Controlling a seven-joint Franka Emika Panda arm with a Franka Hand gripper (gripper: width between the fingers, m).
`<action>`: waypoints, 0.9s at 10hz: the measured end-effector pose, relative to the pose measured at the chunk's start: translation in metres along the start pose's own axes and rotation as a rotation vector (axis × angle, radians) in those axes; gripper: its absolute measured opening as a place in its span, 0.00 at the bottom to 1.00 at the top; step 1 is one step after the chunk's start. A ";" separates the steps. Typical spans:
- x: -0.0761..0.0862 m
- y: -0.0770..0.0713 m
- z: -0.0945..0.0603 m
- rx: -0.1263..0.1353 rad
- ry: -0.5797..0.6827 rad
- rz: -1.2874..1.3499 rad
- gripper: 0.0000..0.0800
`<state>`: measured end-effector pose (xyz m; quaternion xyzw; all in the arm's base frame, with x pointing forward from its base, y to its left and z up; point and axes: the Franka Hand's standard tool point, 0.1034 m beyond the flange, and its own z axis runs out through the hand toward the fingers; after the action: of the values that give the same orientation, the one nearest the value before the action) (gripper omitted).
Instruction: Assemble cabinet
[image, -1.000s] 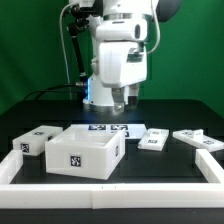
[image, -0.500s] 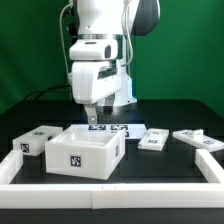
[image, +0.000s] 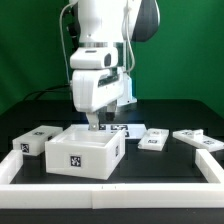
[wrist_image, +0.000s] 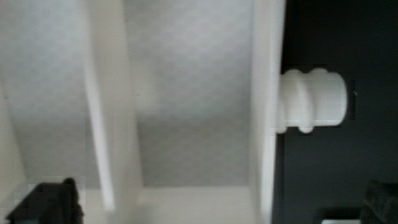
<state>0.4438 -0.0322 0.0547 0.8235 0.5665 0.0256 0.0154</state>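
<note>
The pincer (image: 97, 124) is held wide open (nothing gripped) just above the far wall of the cabinet body (image: 88, 152), which is set on the tabletop (image: 170, 165); smaller panels (image: 153, 141) are laid beside it.

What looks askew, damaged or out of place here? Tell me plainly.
Nothing stands out. The cabinet body sits level with its opening up, the smaller blocks lie flat beside it with no visible damage, and the open gripper hangs just over the body.
</note>
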 end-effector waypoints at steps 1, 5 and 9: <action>0.003 -0.005 0.006 0.002 0.004 0.005 1.00; 0.008 -0.018 0.026 0.013 0.015 0.011 1.00; 0.010 -0.017 0.030 0.015 0.017 0.022 1.00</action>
<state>0.4330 -0.0167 0.0237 0.8296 0.5576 0.0285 0.0043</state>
